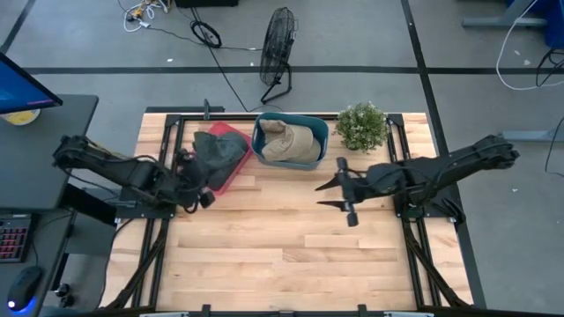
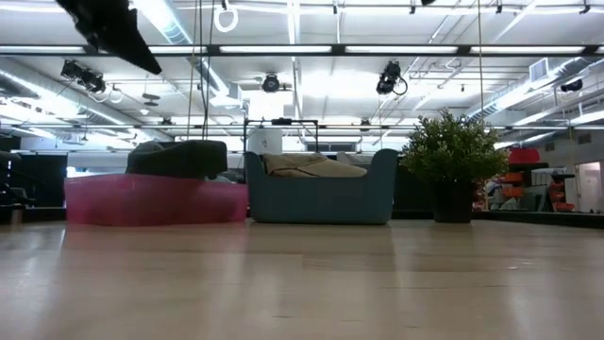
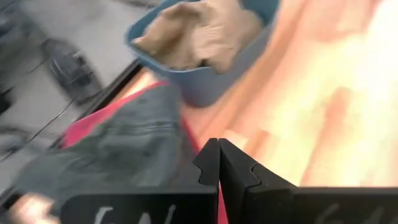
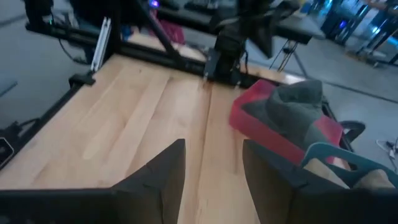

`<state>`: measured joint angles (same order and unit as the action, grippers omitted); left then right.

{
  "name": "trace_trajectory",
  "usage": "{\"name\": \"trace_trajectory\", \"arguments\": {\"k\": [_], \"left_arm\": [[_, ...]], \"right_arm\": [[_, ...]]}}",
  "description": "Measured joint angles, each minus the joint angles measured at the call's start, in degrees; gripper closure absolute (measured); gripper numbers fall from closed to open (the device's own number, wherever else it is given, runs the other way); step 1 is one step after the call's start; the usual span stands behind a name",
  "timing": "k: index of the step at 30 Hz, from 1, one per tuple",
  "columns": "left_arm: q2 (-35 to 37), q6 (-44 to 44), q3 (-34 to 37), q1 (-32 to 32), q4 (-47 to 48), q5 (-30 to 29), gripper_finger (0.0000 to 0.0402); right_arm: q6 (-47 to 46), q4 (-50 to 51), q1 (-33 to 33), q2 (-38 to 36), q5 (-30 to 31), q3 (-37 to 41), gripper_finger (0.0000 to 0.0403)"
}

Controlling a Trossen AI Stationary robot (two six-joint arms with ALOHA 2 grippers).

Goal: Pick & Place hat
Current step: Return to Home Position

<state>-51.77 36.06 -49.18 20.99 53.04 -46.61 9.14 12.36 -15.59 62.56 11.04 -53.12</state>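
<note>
A dark grey hat (image 1: 220,151) lies in a red tray (image 1: 234,176) at the table's far left; it also shows in the low view (image 2: 179,156). A tan hat (image 1: 291,141) lies in a blue bin (image 1: 257,145) next to the tray. My left gripper (image 1: 201,192) is shut and empty, raised near the tray's near-left side; in the left wrist view its fingers (image 3: 217,165) meet above the tray's edge. My right gripper (image 1: 339,189) is open and empty, above the table to the right of the bin (image 4: 211,168).
A potted plant (image 1: 361,126) stands at the far right next to the bin. The wooden tabletop (image 1: 291,255) lies bare toward the near edge. A black frame (image 1: 176,119) runs round the table's far and side edges.
</note>
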Motion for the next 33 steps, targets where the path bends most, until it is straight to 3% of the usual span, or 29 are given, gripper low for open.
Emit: {"name": "trace_trajectory", "arguments": {"k": [4, 11, 15, 25, 29, 33], "left_arm": [[6.07, -6.75, 9.0, 0.8, -12.47, 1.41, 0.0399], [19.35, -13.46, 19.63, -0.31, -21.97, 2.46, 0.0399], [27.92, -21.91, 24.59, -0.3, -27.79, 6.34, 0.0399], [46.53, -33.96, 36.27, -0.3, -38.64, 13.46, 0.0399], [51.5, -36.68, 40.43, -0.28, -42.48, 13.96, 0.0399], [51.45, -36.95, 41.23, -0.87, -42.52, 14.96, 0.0399]], "right_arm": [[-1.57, -3.41, 0.66, -6.54, -0.04, 8.02, 0.0239], [-4.14, -16.09, 3.5, -18.8, -0.08, 23.41, 0.0239], [-3.97, -19.78, 4.78, -24.75, -0.08, 29.42, 0.0239], [-4.16, -20.55, 6.31, -34.28, -0.1, 37.15, 0.0239], [-4.16, -20.51, 6.31, -37.32, -0.1, 39.12, 0.0239], [-4.01, -20.33, 6.31, -39.97, -0.12, 40.69, 0.0239]]}}
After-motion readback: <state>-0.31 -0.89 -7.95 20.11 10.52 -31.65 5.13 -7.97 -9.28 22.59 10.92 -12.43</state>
